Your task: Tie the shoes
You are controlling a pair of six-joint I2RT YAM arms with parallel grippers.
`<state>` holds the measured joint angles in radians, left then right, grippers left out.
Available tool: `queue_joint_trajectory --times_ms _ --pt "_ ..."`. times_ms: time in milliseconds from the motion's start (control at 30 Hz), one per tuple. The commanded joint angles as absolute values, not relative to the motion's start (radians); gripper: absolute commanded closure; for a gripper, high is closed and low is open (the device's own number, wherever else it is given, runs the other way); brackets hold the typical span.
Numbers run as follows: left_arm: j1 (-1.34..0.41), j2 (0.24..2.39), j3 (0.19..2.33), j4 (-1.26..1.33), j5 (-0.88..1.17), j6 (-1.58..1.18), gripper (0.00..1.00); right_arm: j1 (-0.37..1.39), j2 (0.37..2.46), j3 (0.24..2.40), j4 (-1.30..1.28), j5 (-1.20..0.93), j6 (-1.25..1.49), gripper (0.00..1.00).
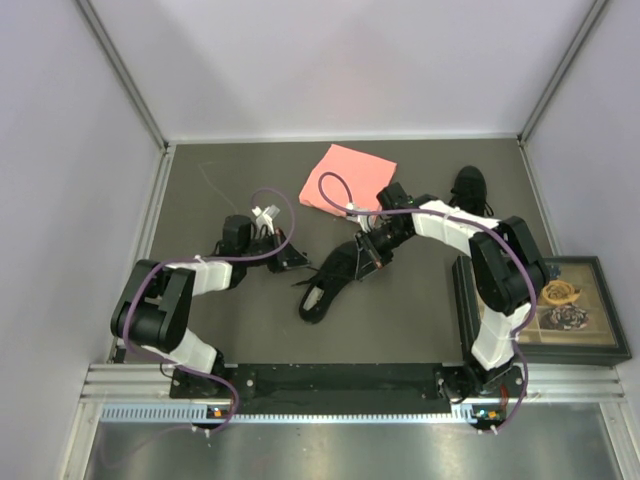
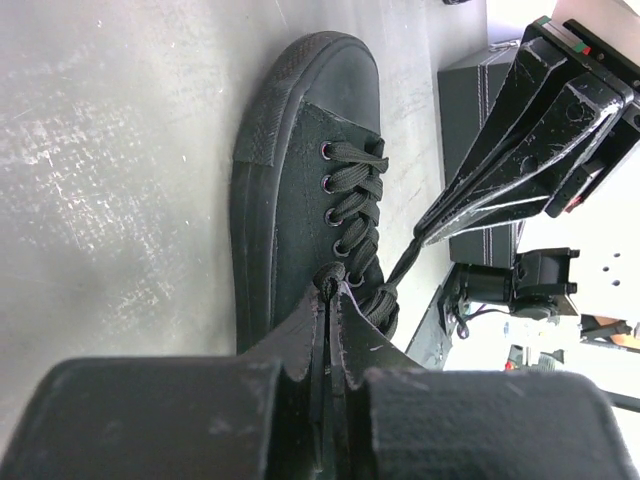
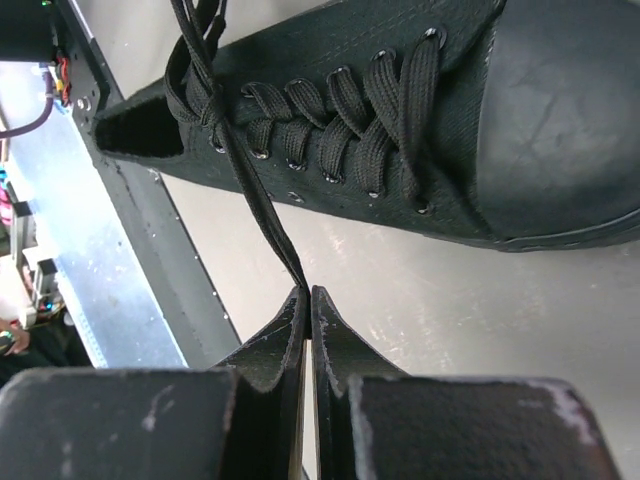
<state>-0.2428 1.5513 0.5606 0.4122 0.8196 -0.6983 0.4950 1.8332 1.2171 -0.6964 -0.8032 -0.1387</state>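
Left gripper (image 2: 330,290) is closed, pinching a lace (image 2: 328,277) at the shoe's throat. Right gripper (image 3: 305,292) is clamped on the second lace (image 3: 262,215), drawn taut. The black shoe (image 2: 290,190) lies mid-table between them. The other shoe (image 1: 468,188) sits well apart, right of a pink cloth (image 1: 347,178).

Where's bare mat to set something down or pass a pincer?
Free: strip between the centre shoe and base rail; far-left corner beside the pink cloth. Crowded: mid-mat, where left pincer and right pincer pinch laces; also by the framed box.
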Motion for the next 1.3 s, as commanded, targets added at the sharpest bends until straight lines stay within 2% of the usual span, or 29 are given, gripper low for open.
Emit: queue_joint_trajectory --times_ms 0,200,500,933,1267 --pt "-0.19 1.549 0.555 0.454 0.756 -0.667 1.0 0.471 1.827 1.195 -0.761 -0.706 -0.175 1.0" --pt "-0.207 1.543 0.558 0.45 0.796 -0.634 1.0 0.469 1.838 1.235 -0.744 -0.721 -0.144 1.0" --pt "-0.271 1.483 0.6 0.265 0.793 -0.497 1.0 0.471 1.859 1.307 -0.747 -0.692 -0.115 1.0" --pt "-0.41 1.456 0.61 0.293 0.775 -0.563 1.0 0.459 1.89 1.446 -0.784 -0.623 -0.106 1.0" --pt "-0.436 1.468 0.64 0.293 0.75 -0.598 1.0 0.453 1.871 1.425 -0.814 -0.63 -0.126 1.0"
